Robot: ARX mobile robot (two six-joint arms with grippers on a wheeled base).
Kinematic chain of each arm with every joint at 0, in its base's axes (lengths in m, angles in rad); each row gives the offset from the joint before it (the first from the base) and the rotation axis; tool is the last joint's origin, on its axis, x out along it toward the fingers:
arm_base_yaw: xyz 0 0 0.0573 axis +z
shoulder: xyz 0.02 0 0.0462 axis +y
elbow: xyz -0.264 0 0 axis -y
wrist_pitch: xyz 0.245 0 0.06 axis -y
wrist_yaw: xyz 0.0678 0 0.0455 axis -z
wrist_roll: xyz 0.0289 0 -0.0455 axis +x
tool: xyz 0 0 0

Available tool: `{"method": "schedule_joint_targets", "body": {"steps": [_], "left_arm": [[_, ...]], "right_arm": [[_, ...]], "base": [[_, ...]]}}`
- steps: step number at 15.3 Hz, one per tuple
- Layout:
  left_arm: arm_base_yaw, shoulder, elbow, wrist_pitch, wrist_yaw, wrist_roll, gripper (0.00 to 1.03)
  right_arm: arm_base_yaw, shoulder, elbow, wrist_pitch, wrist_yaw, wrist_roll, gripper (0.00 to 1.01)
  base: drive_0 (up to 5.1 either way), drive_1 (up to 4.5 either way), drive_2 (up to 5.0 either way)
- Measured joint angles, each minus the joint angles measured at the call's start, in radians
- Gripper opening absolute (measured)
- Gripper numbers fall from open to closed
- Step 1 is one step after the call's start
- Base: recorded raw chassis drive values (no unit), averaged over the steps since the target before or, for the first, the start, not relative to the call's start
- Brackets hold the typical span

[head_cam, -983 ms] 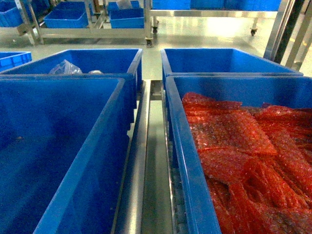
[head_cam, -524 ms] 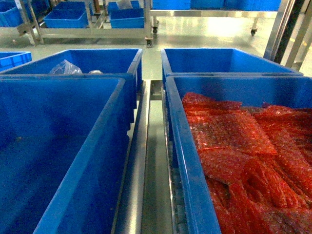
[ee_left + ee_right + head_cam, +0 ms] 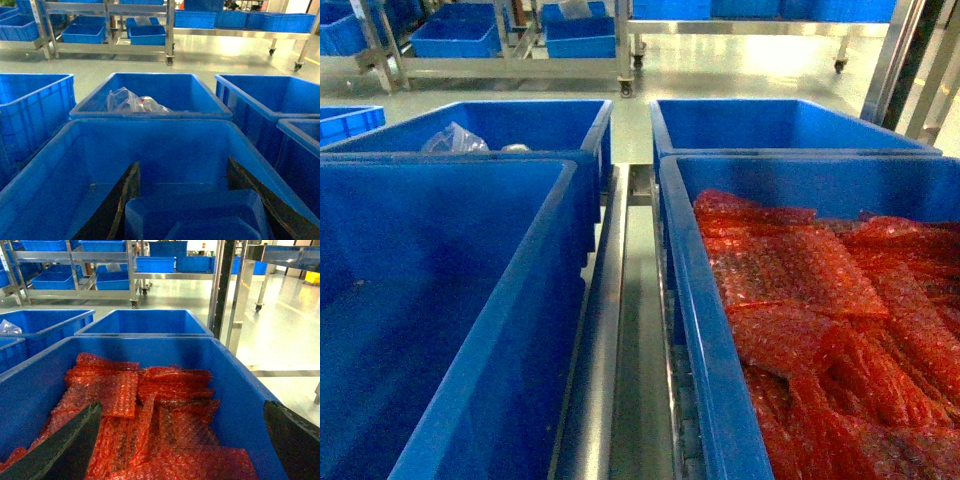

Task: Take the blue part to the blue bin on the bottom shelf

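Note:
In the left wrist view a blue part (image 3: pixel 200 212), a moulded plastic piece, sits between the dark fingers of my left gripper (image 3: pixel 183 167), which is shut on its sides. The part hangs over the inside of a large blue bin (image 3: pixel 150 121) that looks bare. The same blue bin (image 3: pixel 535 290) fills the near left of the head view. My right gripper (image 3: pixel 182 407) is open over red bubble-wrap bags (image 3: pixel 150 405) in the neighbouring bin (image 3: pixel 705 330). Grey rails and rollers of the bottom shelf (image 3: pixel 610 330) show between the two bins. Neither gripper shows in the head view.
Behind the left bin stands another blue bin (image 3: pixel 550 125) holding clear plastic bags (image 3: pixel 453 139). A bare blue bin (image 3: pixel 770 125) stands behind the right one. Steel racks with more blue bins (image 3: pixel 580 38) line the far floor. An upright rack post (image 3: pixel 222 285) rises at the right.

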Motion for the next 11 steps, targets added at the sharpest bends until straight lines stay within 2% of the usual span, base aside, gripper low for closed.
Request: {"method": "schedule_joint_targets", "body": {"steps": [11], "left_arm": [[0.0,0.0,0.0,0.0,0.0,0.0,0.43]], "right_arm": [[0.0,0.0,0.0,0.0,0.0,0.0,0.98]], "base": [[0.0,0.0,0.0]]}}
